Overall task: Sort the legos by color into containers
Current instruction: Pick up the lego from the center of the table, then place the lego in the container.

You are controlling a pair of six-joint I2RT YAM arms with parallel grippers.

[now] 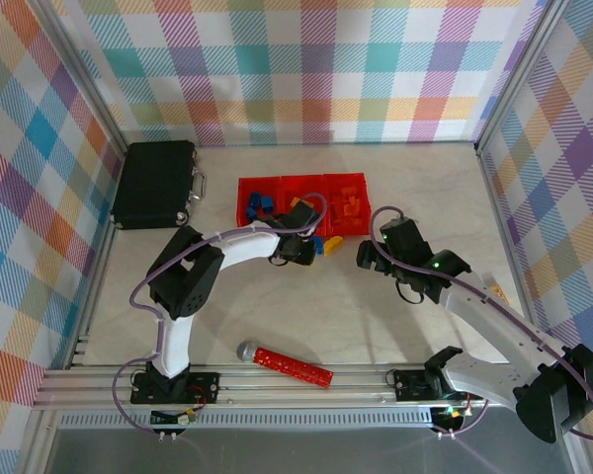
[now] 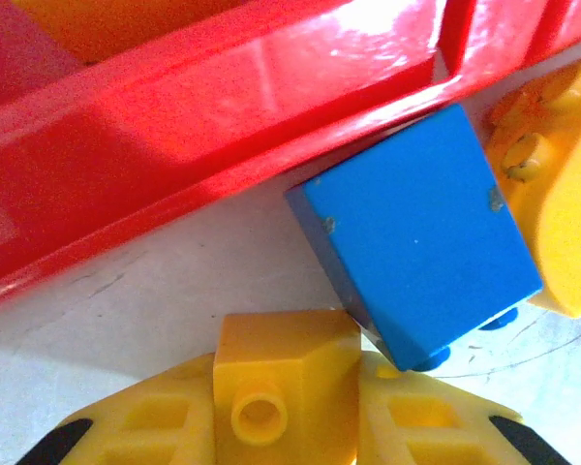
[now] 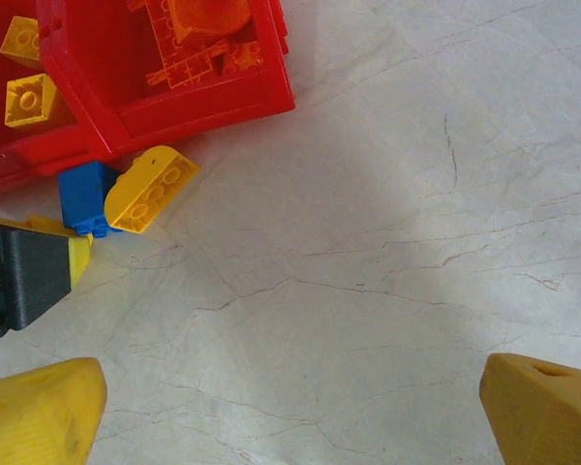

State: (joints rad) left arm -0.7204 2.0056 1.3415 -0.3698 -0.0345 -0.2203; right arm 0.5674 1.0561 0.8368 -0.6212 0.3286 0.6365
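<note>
Table (image 1: 425, 178) carries three joined red containers (image 1: 306, 179) at its middle: blue legos (image 1: 259, 204) lie in the left bin, yellow legos (image 3: 29, 97) in the middle, orange legos (image 3: 203, 48) in the right. Right hand (image 3: 290, 417) hovers near them, jaws spread wide, holding nothing. Left hand (image 2: 286, 426) sits at the bins' near wall, fingers clamped on a yellow brick (image 2: 286, 358). A blue brick (image 2: 416, 252) lies just beside that wall, a second yellow brick (image 2: 562, 194) against it.

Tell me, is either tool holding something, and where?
The left tool seems to pinch a yellow brick by its two sides; the right tool is open, empty.
</note>
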